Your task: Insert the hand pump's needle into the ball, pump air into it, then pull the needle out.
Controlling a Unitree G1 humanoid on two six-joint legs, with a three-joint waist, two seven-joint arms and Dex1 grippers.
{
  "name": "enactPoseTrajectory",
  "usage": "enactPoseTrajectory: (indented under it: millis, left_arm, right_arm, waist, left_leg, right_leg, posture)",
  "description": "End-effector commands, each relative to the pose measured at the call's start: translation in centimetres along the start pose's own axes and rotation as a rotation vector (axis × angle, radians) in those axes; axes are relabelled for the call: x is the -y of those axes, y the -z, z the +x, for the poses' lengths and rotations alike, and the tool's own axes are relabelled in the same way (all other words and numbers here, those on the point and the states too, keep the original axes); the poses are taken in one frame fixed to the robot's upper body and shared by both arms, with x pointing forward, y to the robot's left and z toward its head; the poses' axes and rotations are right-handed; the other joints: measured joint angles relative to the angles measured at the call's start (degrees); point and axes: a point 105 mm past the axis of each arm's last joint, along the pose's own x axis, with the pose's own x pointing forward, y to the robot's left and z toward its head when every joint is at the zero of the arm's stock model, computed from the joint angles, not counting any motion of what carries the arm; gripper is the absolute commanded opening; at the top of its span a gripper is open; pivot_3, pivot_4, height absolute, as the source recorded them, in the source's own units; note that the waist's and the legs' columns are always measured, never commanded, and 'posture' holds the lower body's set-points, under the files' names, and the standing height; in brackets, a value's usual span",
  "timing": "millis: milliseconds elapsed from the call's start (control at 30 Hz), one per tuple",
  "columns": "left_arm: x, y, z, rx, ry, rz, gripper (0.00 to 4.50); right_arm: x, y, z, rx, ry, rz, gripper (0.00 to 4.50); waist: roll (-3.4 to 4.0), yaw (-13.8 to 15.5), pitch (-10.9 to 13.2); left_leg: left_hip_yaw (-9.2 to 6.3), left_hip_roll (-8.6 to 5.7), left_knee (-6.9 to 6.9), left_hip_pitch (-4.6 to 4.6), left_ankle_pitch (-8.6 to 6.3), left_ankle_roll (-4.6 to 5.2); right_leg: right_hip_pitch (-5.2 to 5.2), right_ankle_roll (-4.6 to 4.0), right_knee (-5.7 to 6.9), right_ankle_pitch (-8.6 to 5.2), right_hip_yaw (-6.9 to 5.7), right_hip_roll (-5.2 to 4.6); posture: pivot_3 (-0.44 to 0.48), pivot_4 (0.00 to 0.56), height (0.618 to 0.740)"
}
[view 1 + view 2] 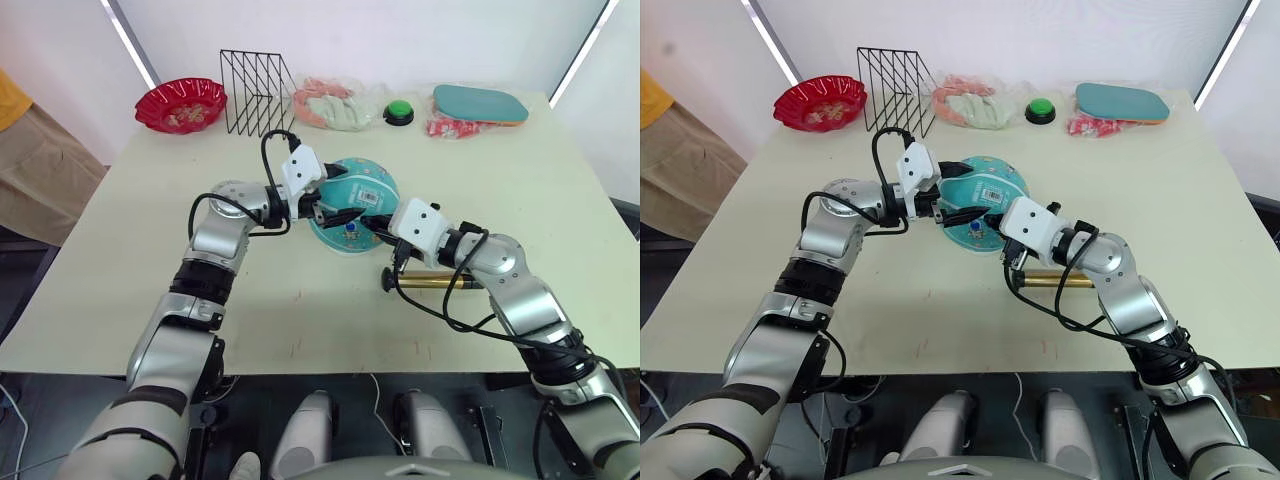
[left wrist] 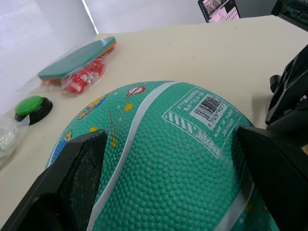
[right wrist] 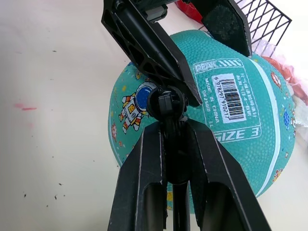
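The teal ball (image 1: pixel 358 190) rests mid-table with its white barcode label (image 3: pixel 232 96) facing up. My left gripper (image 2: pixel 171 137) is open at the ball, one finger (image 2: pixel 79 168) on each side. My right gripper (image 3: pixel 173 124) comes in from the near right, shut on the black fitting (image 3: pixel 166 103) of the needle. The fitting sits against the ball beside an astronaut print (image 3: pixel 130 108), and the thin pin itself is hidden. The gold hand pump (image 1: pixel 435 283) lies flat on the table under my right forearm, its black hose running up to the gripper.
Along the table's far edge stand a red bowl (image 1: pixel 181 103), a black wire rack (image 1: pixel 257 92), a clear bag (image 1: pixel 330 105), a green button (image 1: pixel 398 111) and a teal paddle case (image 1: pixel 480 103) on red packets (image 1: pixel 452 128). Part of a person (image 1: pixel 12 100) shows at the far left.
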Motion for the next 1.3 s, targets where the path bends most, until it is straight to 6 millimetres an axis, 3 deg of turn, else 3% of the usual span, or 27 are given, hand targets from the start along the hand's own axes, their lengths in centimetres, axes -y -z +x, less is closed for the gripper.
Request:
enactPoseTrajectory:
  millis: [33, 467, 667, 933, 1033, 1167, 1300]
  left_arm:
    - [0.3, 9.1, -2.9, -0.331, -0.108, -0.179, 4.50]
    - [0.3, 9.8, -3.1, -0.367, -0.107, -0.143, 4.50]
    - [0.1, 9.6, -2.9, -0.353, -0.113, -0.138, 4.50]
    - [-0.2, 5.7, -2.5, -0.107, -0.118, -0.170, 4.50]
    - [-0.5, 3.5, -3.3, 0.012, -0.130, -0.221, 4.50]
    - [-0.7, 0.8, -4.2, 0.140, -0.154, -0.270, 4.50]
    - [-0.8, -2.7, -6.3, 0.273, -0.158, -0.329, 4.50]
  right_arm:
    - [0.2, -9.0, -2.8, 0.342, 0.026, -0.178, 0.06]
    - [0.2, -9.7, -3.1, 0.352, 0.015, -0.151, 0.06]
    - [0.0, -9.7, -3.3, 0.341, 0.005, -0.145, 0.06]
    - [0.8, -7.9, -3.8, 0.272, 0.046, -0.103, 0.06]
    - [2.1, -7.4, -4.2, 0.255, 0.104, -0.057, 0.06]
    - [3.5, -7.0, -4.5, 0.245, 0.148, -0.037, 0.06]
    - [5.5, -6.6, -4.8, 0.234, 0.185, -0.028, 0.06]
  waist:
    - [0.00, 0.0, 0.0]
    - [0.16, -0.6, -0.2]
    - [0.18, -1.7, -0.6]
    - [0.36, -1.7, -0.7]
    - [0.36, -1.8, -0.7]
    - [0.35, -1.8, -0.7]
    - [0.32, -1.8, -0.6]
  left_leg:
    - [0.00, 0.00, 0.00, 0.00, 0.00, 0.00]
    - [0.02, 0.03, -0.02, 0.12, 0.00, 0.00]
    - [0.03, 0.20, -0.10, 1.81, 0.02, 0.07]
    - [-0.07, 0.36, -0.44, 1.98, 0.05, 0.09]
    - [-0.04, 0.31, -0.41, 1.19, 0.05, 0.08]
    - [0.04, 0.27, -0.39, 0.83, 0.05, 0.08]
    - [0.02, 0.19, -0.31, 0.02, 0.06, 0.07]
  right_leg:
    - [0.00, 0.00, 0.00, 0.00, 0.00, 0.00]
    - [0.03, 0.01, 0.04, -0.01, 0.05, 0.02]
    - [1.71, 0.14, -0.11, -0.37, 0.03, 0.05]
    - [1.50, 0.39, -0.06, -0.20, 0.00, 0.11]
    - [0.71, 0.17, -0.06, -0.03, 0.16, 0.09]
    - [0.37, 0.07, -0.10, 0.03, 0.27, 0.08]
    - [-0.42, -0.03, -0.03, 0.11, 0.28, 0.07]
  posture:
    - [0.000, 0.150, 0.740]
    - [0.000, 0.150, 0.740]
    - [0.000, 0.150, 0.740]
    - [0.000, 0.150, 0.740]
    - [0.000, 0.150, 0.740]
    - [0.000, 0.150, 0.740]
    - [0.000, 0.150, 0.740]
